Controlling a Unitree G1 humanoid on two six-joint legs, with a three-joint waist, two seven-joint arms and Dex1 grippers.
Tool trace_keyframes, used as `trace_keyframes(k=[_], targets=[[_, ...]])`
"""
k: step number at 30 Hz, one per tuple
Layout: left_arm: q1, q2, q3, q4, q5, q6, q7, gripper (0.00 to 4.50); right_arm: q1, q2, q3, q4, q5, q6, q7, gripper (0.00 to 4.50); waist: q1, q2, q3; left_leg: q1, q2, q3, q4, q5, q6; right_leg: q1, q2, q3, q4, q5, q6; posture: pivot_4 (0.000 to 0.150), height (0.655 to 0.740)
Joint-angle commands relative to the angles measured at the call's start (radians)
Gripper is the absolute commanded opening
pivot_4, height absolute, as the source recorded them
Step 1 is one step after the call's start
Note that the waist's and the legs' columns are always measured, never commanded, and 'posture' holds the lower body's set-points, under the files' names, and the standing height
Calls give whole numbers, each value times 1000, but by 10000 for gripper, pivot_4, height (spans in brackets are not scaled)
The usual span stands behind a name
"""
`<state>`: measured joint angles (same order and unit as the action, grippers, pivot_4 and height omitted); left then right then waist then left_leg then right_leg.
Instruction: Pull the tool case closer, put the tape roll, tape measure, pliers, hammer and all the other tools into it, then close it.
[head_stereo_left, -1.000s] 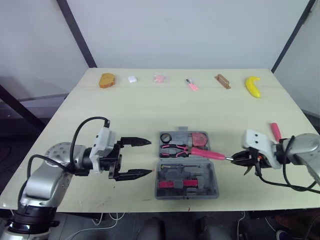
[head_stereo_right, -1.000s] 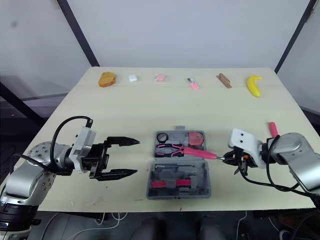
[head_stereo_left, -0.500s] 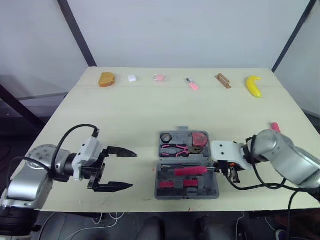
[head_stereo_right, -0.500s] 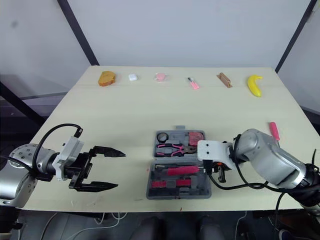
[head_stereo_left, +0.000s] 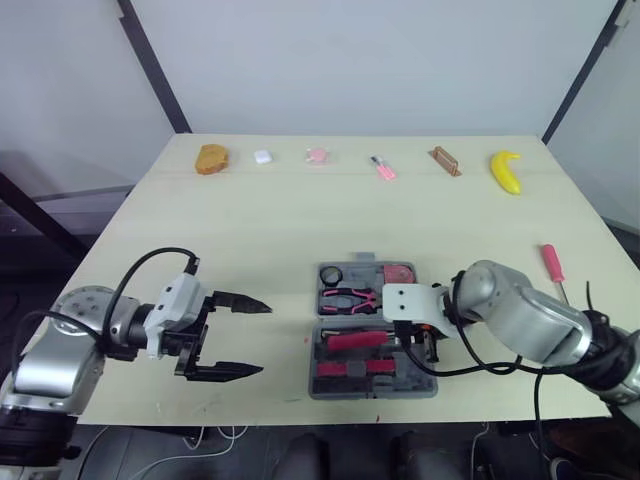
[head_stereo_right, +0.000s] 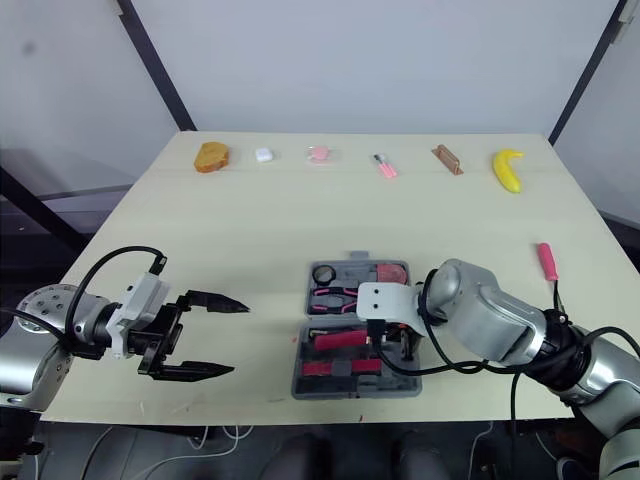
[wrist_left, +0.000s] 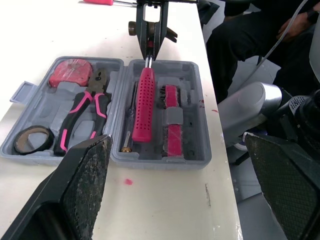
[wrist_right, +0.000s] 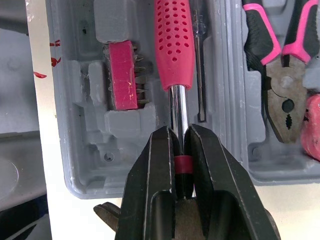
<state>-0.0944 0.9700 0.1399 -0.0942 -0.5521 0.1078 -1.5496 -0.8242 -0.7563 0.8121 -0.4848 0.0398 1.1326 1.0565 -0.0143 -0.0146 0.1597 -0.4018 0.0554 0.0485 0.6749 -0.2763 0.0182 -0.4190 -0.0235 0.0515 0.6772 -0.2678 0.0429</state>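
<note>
The grey tool case (head_stereo_left: 430, 385) lies open at the front middle of the table. Its rear half holds a black tape roll (head_stereo_left: 332, 275), a red tape measure (head_stereo_left: 399, 276) and pink-handled pliers (head_stereo_left: 350, 298). The hammer's pink handle (head_stereo_left: 352, 341) lies across the front half. My right gripper (head_stereo_left: 418, 340) is shut on the hammer's chrome shaft (wrist_right: 175, 105) at the case's right edge. Left of the case, my left gripper (head_stereo_left: 265, 338) stands open and holds nothing, a hand's width away. A pink screwdriver (head_stereo_left: 552, 263) lies on the table far right.
A pink bit holder (head_stereo_left: 350, 368) sits in the case's front half. Along the far edge lie a brown bread piece (head_stereo_left: 212, 159), a white object (head_stereo_left: 263, 157), two small pink objects (head_stereo_left: 318, 156), a brown block (head_stereo_left: 445, 162) and a banana (head_stereo_left: 505, 171).
My right gripper carried the hammer leftward from beside the case into its front half. My left gripper drew back to the left, then stayed still.
</note>
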Motion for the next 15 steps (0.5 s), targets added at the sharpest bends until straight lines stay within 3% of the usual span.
trace_keyframes(k=[1, 15], targets=[[11, 17, 8, -28, -13, -9, -45, 45000, -19, 25, 33, 7, -10, -8, -14, 1405, -1, 0, 0, 0, 0, 0, 0, 0, 0, 0, 0, 0, 0, 0, 0, 1500, 7400], [11, 26, 10, -13, -7, -17, -45, 45000, -22, 110, 52, 56, -1, -12, -47, 1405, -5, 0, 0, 0, 0, 0, 0, 0, 0, 0, 0, 0, 1, 0, 0, 1500, 7400]])
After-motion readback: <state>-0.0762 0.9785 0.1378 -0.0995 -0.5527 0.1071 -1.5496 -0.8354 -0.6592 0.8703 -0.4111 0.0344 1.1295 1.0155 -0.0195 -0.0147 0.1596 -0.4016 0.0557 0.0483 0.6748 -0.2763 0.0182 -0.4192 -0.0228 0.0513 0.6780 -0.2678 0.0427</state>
